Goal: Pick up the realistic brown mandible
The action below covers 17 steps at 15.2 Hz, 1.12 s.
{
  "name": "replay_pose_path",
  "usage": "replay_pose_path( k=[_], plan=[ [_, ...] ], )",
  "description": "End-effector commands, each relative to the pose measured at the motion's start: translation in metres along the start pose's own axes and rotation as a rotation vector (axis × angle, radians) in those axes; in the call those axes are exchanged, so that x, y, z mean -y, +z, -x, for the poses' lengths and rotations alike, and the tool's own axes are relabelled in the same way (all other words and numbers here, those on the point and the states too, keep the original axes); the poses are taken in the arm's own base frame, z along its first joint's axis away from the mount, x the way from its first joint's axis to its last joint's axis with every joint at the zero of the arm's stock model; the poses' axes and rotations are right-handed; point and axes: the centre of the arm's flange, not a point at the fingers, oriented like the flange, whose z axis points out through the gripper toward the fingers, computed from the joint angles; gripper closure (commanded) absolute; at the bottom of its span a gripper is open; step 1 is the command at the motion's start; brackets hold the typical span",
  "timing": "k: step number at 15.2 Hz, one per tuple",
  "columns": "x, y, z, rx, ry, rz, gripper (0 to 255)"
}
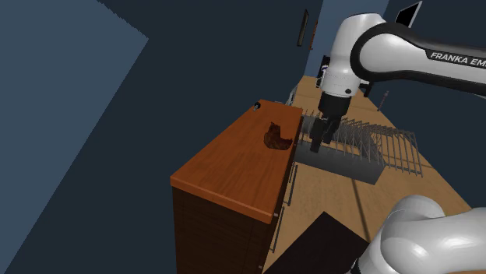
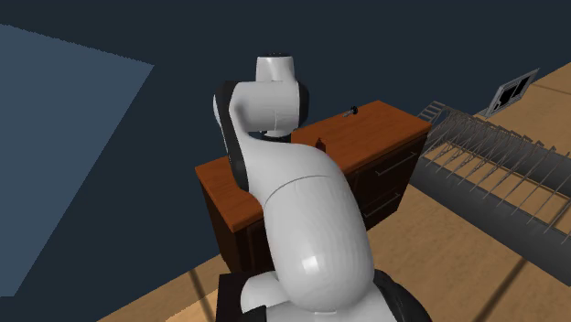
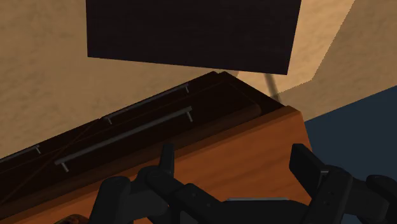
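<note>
Open gripper (image 1: pixel 316 146), its two black fingers (image 3: pixel 167 164) spread well apart, nothing clasped between them. Hanging from the end of the white arm (image 1: pixel 366 54) and pointing down, just off the right-hand edge of the dresser (image 1: pixel 234 167) in the shoulder view. Behind it there, a grey wire rack (image 1: pixel 374 148) standing on the tan floor (image 1: pixel 343 198).

Brown jawbone (image 1: pixel 273 138) — small and dark, lying on the dresser's orange-brown top, toward the far end and close to the edge nearest the gripper. Near the gripper but clear of it, untouched. In the second exterior view, barely peeping out past the arm's bulky white link, on that same top. Farther along, at the far corner of the top, a tiny dark thing (image 1: pixel 258 105), too small to name.

Below the top, dark drawer fronts with thin grey bar handles (image 3: pixel 127 132), plain in the wrist view. Under the spread fingers there, one corner of the orange top. Beyond the drawers, more tan floor and the black box of the stand (image 3: pixel 191 32).

Dark blue walls (image 1: pixel 78 117) all round — with a lighter blue patch at the left of both outside views.
</note>
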Motion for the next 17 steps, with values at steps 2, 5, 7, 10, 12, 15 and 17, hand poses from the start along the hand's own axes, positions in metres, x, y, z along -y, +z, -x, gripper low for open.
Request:
replay_pose_path(
  k=[2, 5, 7, 10, 12, 15, 17],
  plan=[
    [-0.008, 0.004, -0.01, -0.004, 0.011, -0.005, 0],
    [-0.033, 0.016, -0.038, -0.017, 0.044, -0.019, 0],
    [-0.05, 0.024, -0.056, -0.026, 0.067, -0.028, 0],
    [-0.076, 0.037, -0.083, -0.039, 0.1, -0.042, 0],
    [-0.093, 0.045, -0.1, -0.047, 0.122, -0.051, 0],
    [-0.121, 0.057, -0.126, -0.06, 0.155, -0.065, 0],
    [-0.139, 0.065, -0.143, -0.069, 0.177, -0.075, 0]
  ],
)
